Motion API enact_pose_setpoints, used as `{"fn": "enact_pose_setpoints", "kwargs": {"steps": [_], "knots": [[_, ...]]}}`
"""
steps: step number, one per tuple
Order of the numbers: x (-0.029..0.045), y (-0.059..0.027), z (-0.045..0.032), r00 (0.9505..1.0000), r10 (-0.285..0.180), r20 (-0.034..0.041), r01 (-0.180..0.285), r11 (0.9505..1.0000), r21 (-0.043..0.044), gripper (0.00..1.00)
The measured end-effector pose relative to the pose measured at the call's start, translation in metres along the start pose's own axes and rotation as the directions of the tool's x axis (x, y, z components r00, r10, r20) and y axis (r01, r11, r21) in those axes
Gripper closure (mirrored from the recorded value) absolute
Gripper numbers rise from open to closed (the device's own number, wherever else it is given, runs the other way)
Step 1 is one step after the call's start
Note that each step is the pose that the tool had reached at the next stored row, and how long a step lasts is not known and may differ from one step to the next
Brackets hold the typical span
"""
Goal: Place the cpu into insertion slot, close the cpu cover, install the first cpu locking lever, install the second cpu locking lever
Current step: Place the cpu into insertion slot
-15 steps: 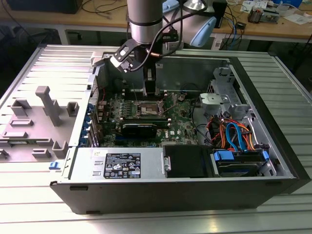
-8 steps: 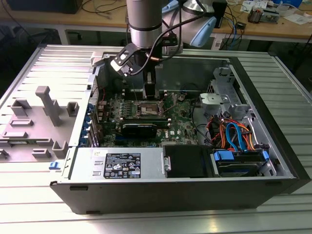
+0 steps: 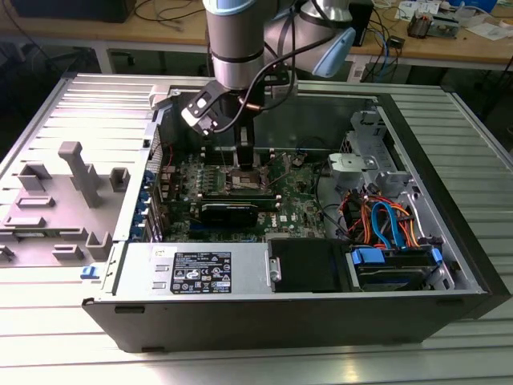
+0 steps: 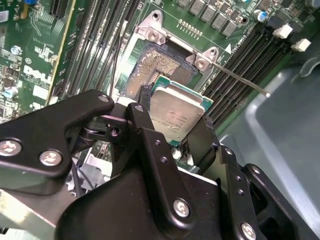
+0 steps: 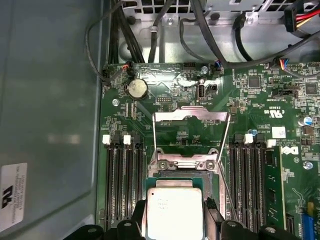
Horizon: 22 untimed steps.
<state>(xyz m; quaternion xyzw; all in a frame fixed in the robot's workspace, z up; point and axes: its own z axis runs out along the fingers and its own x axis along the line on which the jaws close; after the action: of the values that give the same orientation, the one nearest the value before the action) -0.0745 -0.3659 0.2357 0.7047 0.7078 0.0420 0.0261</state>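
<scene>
Pincer (image 4: 175, 122) clenched on the cpu (image 4: 177, 110) by two opposite edges, hovering just above the open slot (image 4: 161, 65). The cpu is likely light, stiff and fragile underneath, so an edge grip suits it. The first wrist view shows the cover (image 5: 215, 116) flipped up. The exterior view puts the pincer at 11 o'clock from the middle of the case (image 3: 280, 309).

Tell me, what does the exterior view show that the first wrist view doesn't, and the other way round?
Exterior view: the whole open computer case, the robot arm reaching down into it, the power supply box and a bundle of coloured cables.
First wrist view: a round coin battery, the metal cover frame standing open, and the chip gripped in the tool.
Both: the green board and the tool.
</scene>
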Motion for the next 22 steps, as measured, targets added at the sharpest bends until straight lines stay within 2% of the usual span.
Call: {"fn": "enact_pose_setpoints", "kwargs": {"steps": [5,10,16,22], "knots": [[-0.0004,-0.0018,0.0090,1.0000,-0.006,-0.0006,0.006,1.0000,0.0001,0.46],[-0.0006,-0.0020,0.0099,1.0000,-0.006,-0.0006,0.006,1.0000,0.0002,0.46],[-0.0045,-0.0021,0.0112,1.0000,-0.006,-0.0007,0.006,1.0000,0.0001,0.46],[-0.0055,-0.0035,0.0184,1.0000,-0.007,-0.0006,0.007,1.0000,0.0001,0.46]]}}
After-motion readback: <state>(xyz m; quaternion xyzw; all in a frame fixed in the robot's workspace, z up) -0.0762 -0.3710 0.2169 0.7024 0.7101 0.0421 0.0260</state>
